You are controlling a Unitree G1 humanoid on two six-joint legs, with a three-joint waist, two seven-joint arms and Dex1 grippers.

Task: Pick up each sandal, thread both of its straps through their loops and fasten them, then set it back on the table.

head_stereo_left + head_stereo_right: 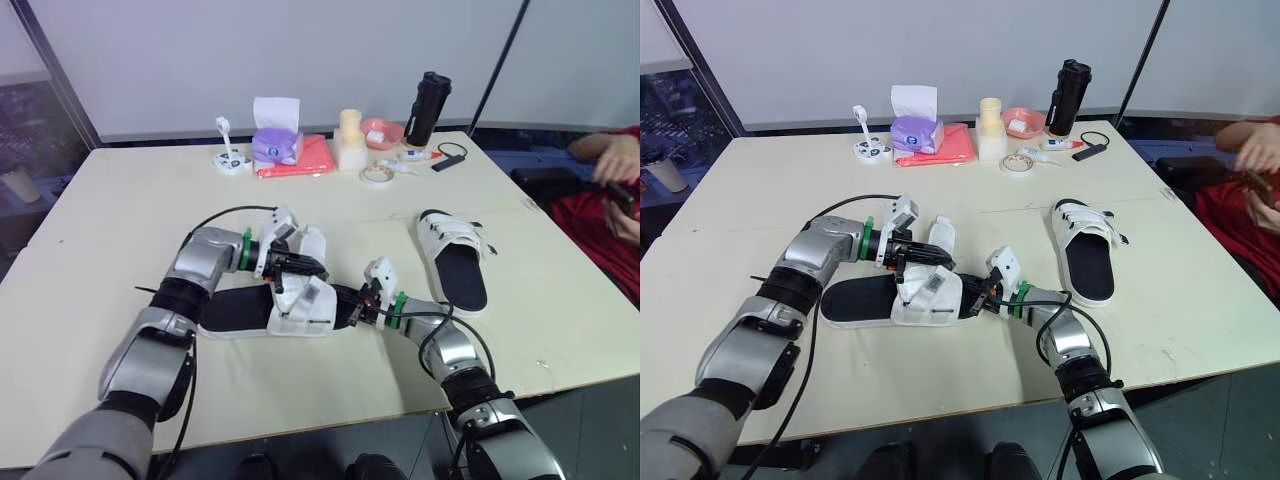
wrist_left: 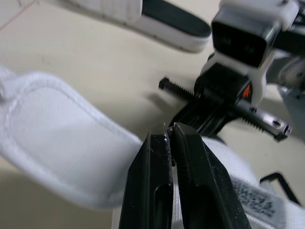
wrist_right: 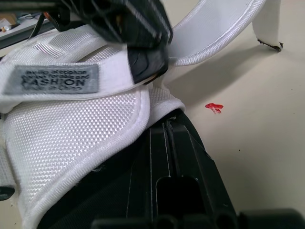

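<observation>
**Strap fastening on the near sandal.** The near sandal lies flat on the worktop just in front of the robot, between the two arms. The far sandal rests well apart from it, to the robot's right. The left gripper is seen with its fingers pressed together on the labelled strap. The right gripper is seen with its fingers together at the hem of the same sandal's upper, which appears to be nipped between them. The second strap stands open in an arch, its end unfastened.

**Procedure (judged).** The sandal is best steadied by the right gripper while the strap end is led by the left. The strap should be kept flat and untwisted and lined up with its loop before being drawn through, then pressed down along its length. Whether any loop is threaded cannot be told. A shallow pinch at the fabric edge may slip, so a deeper hold is advised.

**Count.**
- Sandals: two.
- Straps on the near sandal: two, one of them open.
- Straps on the far sandal: two, apparently fastened.
- Grippers: two.
- At the far edge of the worktop: one black bottle, one tissue pack, one tape roll and one pink bowl.
- One person is present at the robot's right.
</observation>
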